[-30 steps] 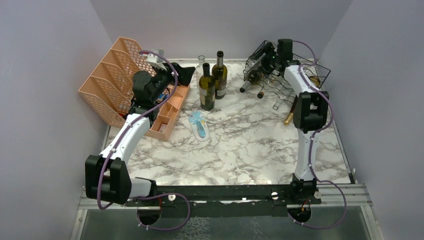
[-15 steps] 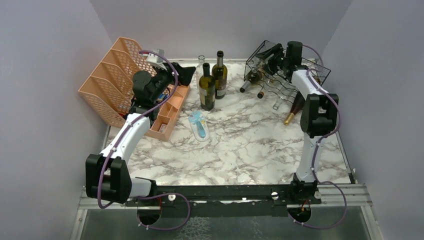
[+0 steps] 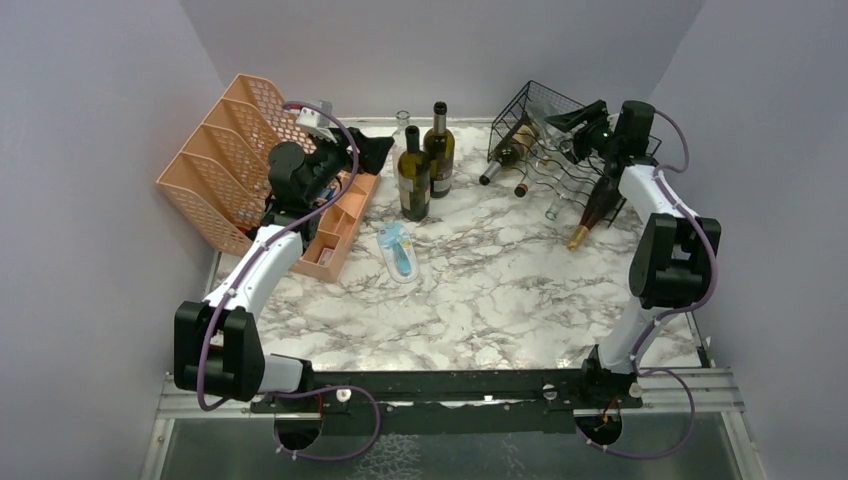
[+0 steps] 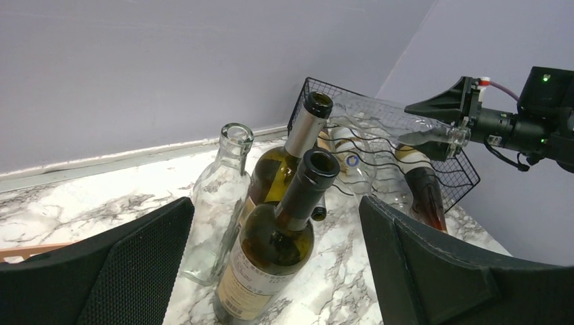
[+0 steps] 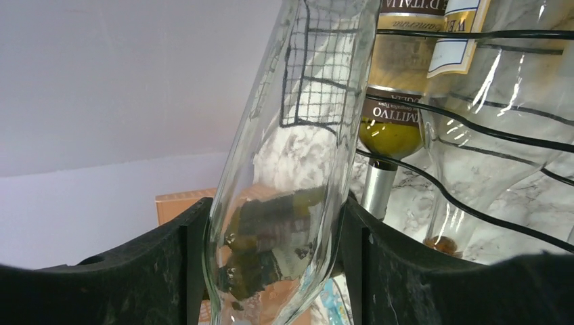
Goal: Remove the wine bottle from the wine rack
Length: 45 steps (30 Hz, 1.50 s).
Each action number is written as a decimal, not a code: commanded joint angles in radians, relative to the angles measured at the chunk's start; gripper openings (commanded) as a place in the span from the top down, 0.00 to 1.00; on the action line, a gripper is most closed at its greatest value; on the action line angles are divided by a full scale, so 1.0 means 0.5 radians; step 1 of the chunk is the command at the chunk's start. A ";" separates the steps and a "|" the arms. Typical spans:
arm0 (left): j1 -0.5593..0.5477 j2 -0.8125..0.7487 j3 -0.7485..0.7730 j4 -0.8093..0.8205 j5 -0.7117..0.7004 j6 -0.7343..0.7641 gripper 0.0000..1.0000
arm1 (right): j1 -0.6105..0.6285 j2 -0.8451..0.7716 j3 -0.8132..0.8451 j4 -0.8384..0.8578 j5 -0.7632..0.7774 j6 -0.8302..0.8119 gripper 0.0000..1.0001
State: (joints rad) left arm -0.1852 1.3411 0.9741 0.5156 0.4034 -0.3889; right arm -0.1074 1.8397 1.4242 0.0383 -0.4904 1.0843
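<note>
The right pincer (image 5: 274,223) clamps a clear glass wine bottle (image 4: 406,126), held level just above the black wire wine rack (image 3: 518,110) at the far right of the white marbled worktop (image 3: 480,290). The left pincer (image 3: 372,150) gapes empty. Slick glass could slip and strike the dark racked bottles (image 3: 508,152) below.

open table (image 3: 480,290) centre, upright bottles (image 3: 415,175) left of wine rack (image 3: 540,100)

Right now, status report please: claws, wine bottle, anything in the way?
Right claw shut on clear wine bottle. Bottle level at wine rack top. Left claw open. Racked bottles just beneath.
</note>
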 commanded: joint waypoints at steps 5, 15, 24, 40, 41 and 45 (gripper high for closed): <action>-0.010 -0.008 -0.014 0.084 0.055 0.002 0.01 | -0.065 -0.164 -0.155 0.218 -0.194 -0.064 0.61; -0.022 0.046 0.003 0.120 0.125 -0.057 0.01 | -0.101 -0.481 -0.353 0.177 -0.183 -0.139 0.61; -0.034 -0.024 -0.006 0.155 0.161 0.041 0.01 | -0.110 -0.813 -0.570 -0.076 -0.326 -0.148 0.63; -0.432 -0.237 -0.102 0.229 0.493 0.653 0.01 | -0.107 -1.210 -0.871 -1.038 -0.784 -0.757 0.63; -0.506 -0.253 -0.128 0.229 0.554 0.751 0.01 | -0.106 -1.217 -0.892 -1.087 -0.800 -0.813 0.63; -0.821 -0.326 -0.283 0.221 0.790 1.149 0.01 | -0.092 -1.268 -0.971 -1.240 -0.797 -0.997 0.63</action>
State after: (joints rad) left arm -0.4679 1.2259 0.9062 0.6041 0.6216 -0.0719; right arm -0.1574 1.2560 0.9588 -0.4786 -0.8089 0.7197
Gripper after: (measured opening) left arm 0.992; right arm 0.641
